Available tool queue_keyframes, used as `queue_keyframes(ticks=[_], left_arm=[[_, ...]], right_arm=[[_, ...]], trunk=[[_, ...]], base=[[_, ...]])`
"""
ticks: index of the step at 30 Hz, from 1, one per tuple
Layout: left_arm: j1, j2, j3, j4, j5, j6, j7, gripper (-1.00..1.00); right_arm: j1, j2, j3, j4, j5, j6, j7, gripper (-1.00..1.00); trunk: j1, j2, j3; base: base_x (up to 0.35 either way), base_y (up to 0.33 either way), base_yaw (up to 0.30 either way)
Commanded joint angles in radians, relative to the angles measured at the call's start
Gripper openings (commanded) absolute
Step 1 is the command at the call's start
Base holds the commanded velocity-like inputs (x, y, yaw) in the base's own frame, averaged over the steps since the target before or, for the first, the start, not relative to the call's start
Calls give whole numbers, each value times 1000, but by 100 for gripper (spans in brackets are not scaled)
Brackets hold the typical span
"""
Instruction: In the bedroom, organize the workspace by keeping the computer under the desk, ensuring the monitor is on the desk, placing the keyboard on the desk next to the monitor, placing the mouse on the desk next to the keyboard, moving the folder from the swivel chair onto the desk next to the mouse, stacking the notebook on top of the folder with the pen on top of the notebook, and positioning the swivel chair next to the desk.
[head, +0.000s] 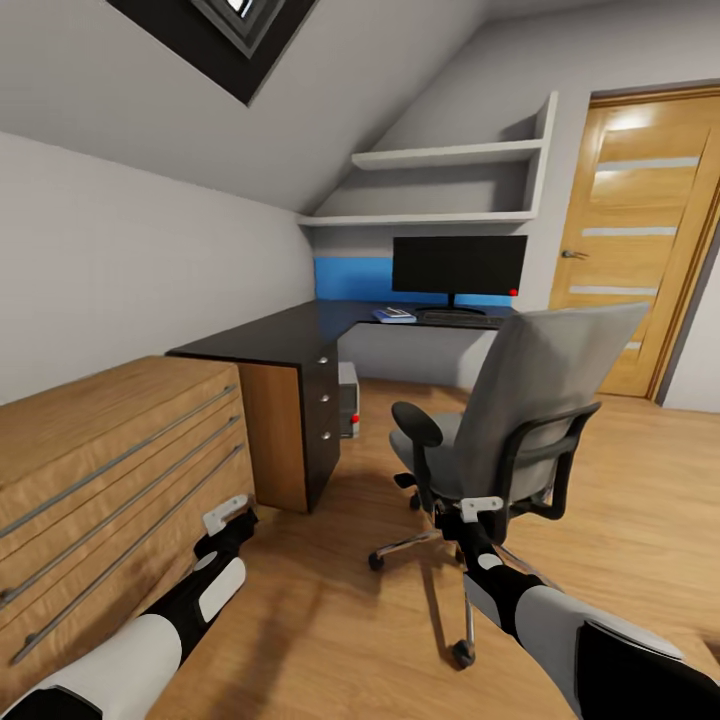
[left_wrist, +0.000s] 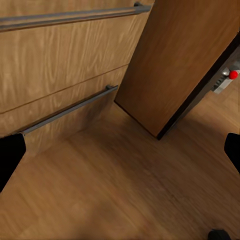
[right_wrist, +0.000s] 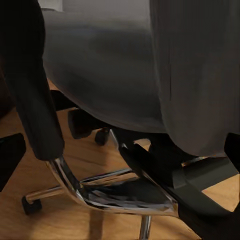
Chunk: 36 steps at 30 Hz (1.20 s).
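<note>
Chair (head: 520, 420) rolls easily on casters, likely swivelling if pushed off-centre; the backrest edge looks the best hold. Right gripper (head: 481, 510) open behind it, left gripper (head: 226, 515) open, empty.

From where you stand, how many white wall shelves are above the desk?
2: the upper white wall shelf and the lower white wall shelf, stacked above the glossy black desk, behind the black monitor.

Both arms hang low, left claw (head: 228, 517) and right claw (head: 478, 510) spread, empty.
</note>
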Motion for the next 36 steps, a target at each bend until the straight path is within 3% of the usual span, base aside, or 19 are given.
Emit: queue_keyframes(ticks=[1,24,36], left_arm=[[0,1,-8,-1,9,-4,6,100],[0,1,-8,0,10,-4,5,100],[-1,-1,-10,0,10,-4,4,100]], right_arm=[[0,0,9,-1,-4,-1,-6,100],[-1,4,8,-1,-4,-1,-6,100],[0,5,8,0,-4,-1,-5,100]], trunk=[[0,0,-1],[0,0,-1],[0,0,-1]], base=[[0,0,178],[-3,0,141],[-212,-106,12]])
